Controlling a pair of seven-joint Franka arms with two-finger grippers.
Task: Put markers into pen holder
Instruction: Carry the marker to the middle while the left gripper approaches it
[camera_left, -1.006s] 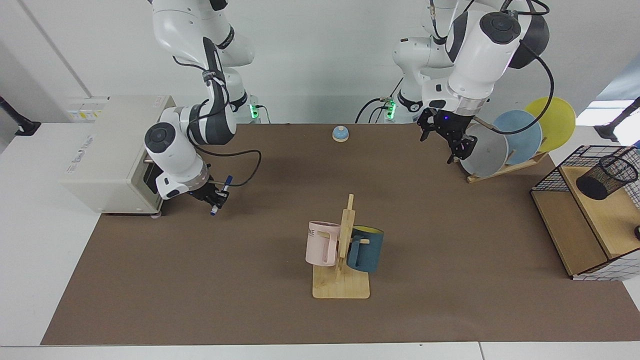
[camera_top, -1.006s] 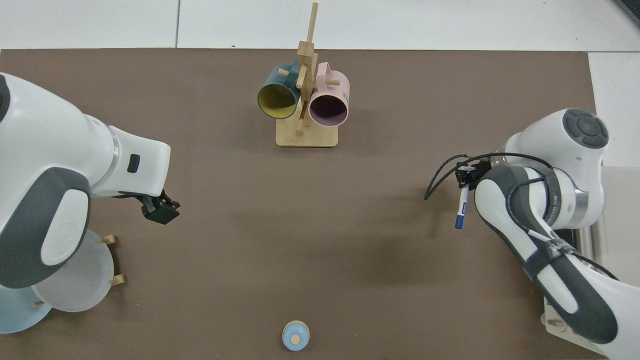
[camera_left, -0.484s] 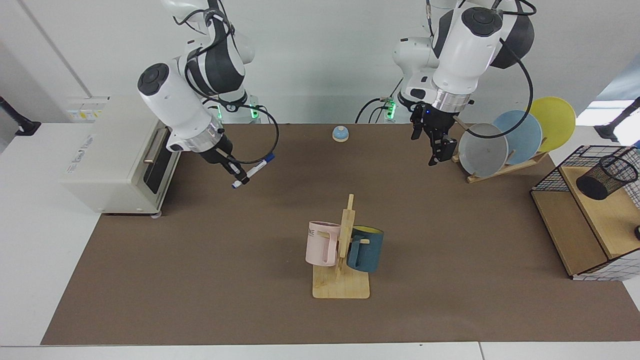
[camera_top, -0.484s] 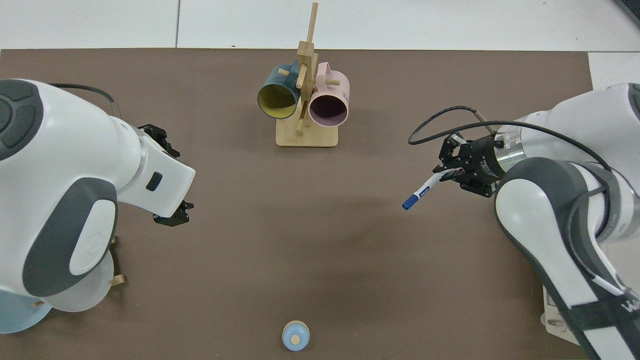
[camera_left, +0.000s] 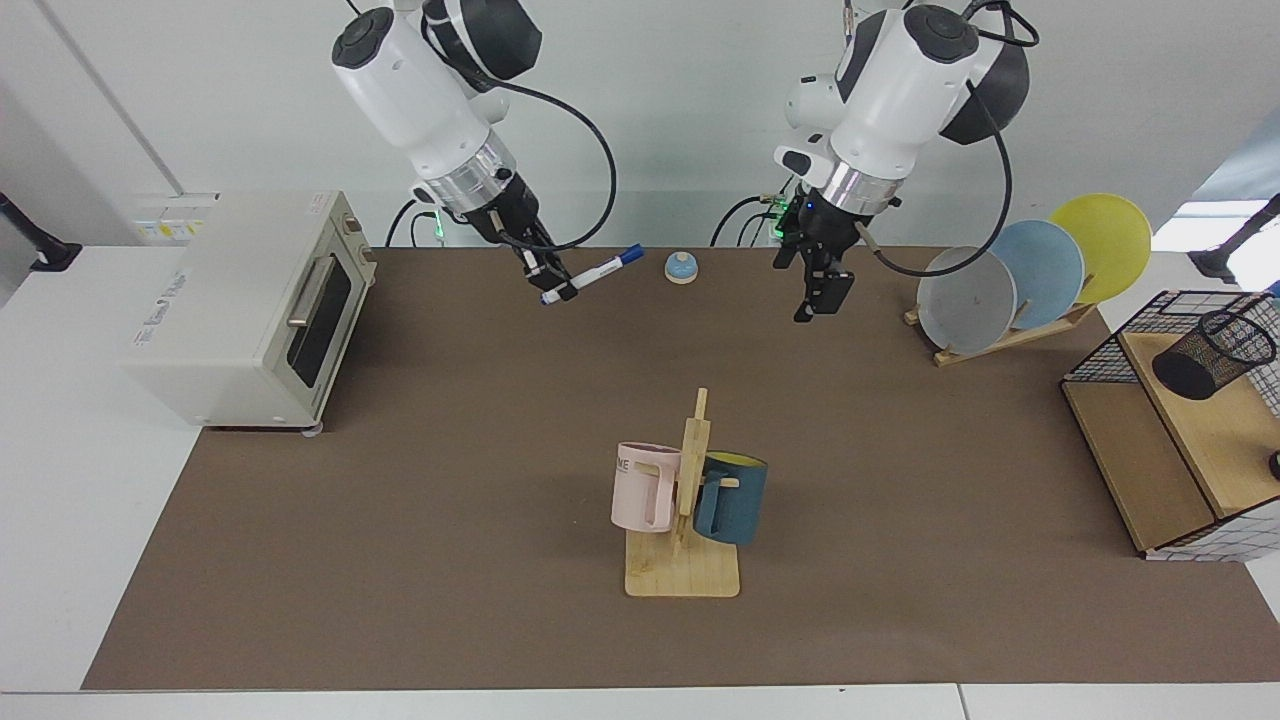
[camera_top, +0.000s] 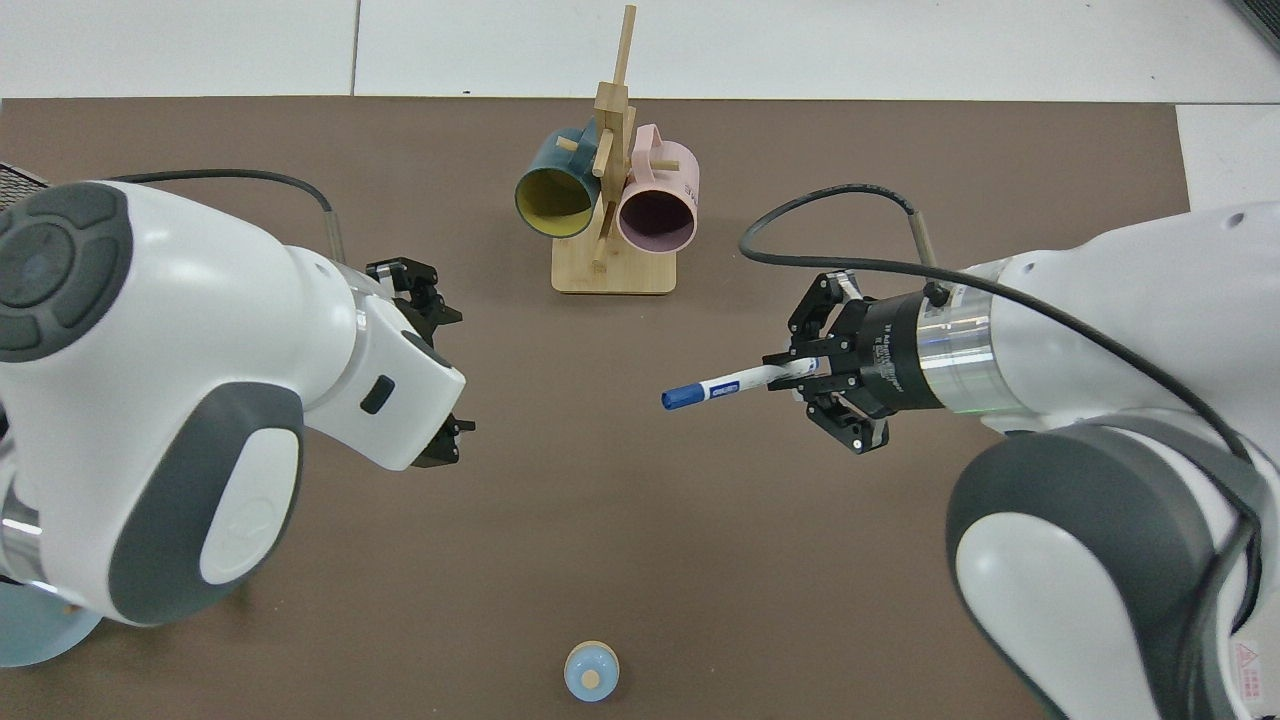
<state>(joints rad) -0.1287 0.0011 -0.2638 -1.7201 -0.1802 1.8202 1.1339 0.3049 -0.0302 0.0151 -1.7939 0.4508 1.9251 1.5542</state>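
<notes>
The marker (camera_left: 590, 275), gripped near-horizontally by the right end effector (camera_left: 548, 275), is separated from the pen holder (camera_left: 1212, 353) at far right by the empty, seemingly open left end effector (camera_left: 822, 292), which is nearer.

1. I see a matt brown table cover (camera_left: 400, 520), paper-like and smooth.
2. The mug rack (camera_left: 684, 570) looks like pale bare wood.
3. The pen holder (camera_left: 1214, 352) is black wire mesh.
4. The marker (camera_top: 730, 383) reads as smooth white plastic.
5. The arm shells are glossy white.
</notes>
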